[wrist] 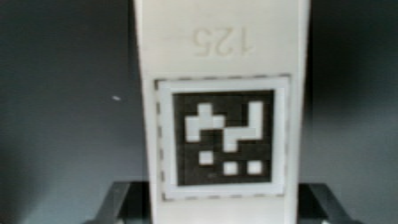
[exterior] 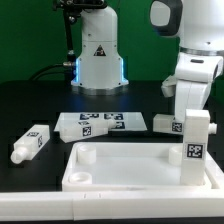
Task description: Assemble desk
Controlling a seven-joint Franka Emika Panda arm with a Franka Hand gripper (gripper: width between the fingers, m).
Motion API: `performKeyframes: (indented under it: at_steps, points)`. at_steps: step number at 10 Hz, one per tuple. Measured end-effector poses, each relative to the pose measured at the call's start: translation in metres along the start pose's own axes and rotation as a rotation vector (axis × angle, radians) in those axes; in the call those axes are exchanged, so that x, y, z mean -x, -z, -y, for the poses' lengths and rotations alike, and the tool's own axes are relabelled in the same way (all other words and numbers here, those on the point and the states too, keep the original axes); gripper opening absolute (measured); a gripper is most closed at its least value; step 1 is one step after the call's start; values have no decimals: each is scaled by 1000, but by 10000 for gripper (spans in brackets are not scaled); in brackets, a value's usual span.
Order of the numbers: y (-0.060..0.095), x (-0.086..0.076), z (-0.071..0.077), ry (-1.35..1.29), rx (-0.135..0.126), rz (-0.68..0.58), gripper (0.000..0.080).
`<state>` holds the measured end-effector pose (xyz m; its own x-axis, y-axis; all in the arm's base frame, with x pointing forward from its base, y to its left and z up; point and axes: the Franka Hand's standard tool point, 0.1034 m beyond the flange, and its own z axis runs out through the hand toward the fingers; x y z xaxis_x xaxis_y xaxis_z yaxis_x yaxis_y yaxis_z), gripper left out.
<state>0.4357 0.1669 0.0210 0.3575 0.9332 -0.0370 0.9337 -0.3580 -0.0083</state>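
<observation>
The desk panel (exterior: 130, 166), white and rimmed with round corner holes, lies at the front of the table. My gripper (exterior: 196, 113) is shut on a white square leg (exterior: 196, 150) and holds it lying flat. Another leg stands at the panel's near corner on the exterior view's right. I cannot tell whether it sits in the hole. In the wrist view the leg (wrist: 217, 60) with its tag fills the middle, and my gripper (wrist: 222, 205) has its dark fingers (wrist: 128, 200) pressed on both sides of it.
A third leg (exterior: 30, 143) lies on the black table at the exterior view's left. A fourth leg (exterior: 166, 123) lies behind the panel beside the marker board (exterior: 100, 123). The arm's base (exterior: 100, 55) stands at the back.
</observation>
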Motion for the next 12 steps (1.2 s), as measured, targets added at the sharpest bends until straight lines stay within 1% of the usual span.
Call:
performKeyframes:
  at_steps: [2,3,4,5,7,9,10,11,12]
  points:
    - [-2,2,0,114,4,10,284]
    - [-4,2,5,346,4,26,284]
    - [-4,3,6,470,-3,38,284]
    - [-5,7,4,630,-2,50,284]
    - [-5,10,2,691,3,61,284]
    - [-6,14,-1,838,7,78,284]
    - [-3,17,3,950,-1,94,284]
    - [-3,22,13,1055,-12,106,284]
    - [-9,29,26,1133,-38,115,284]
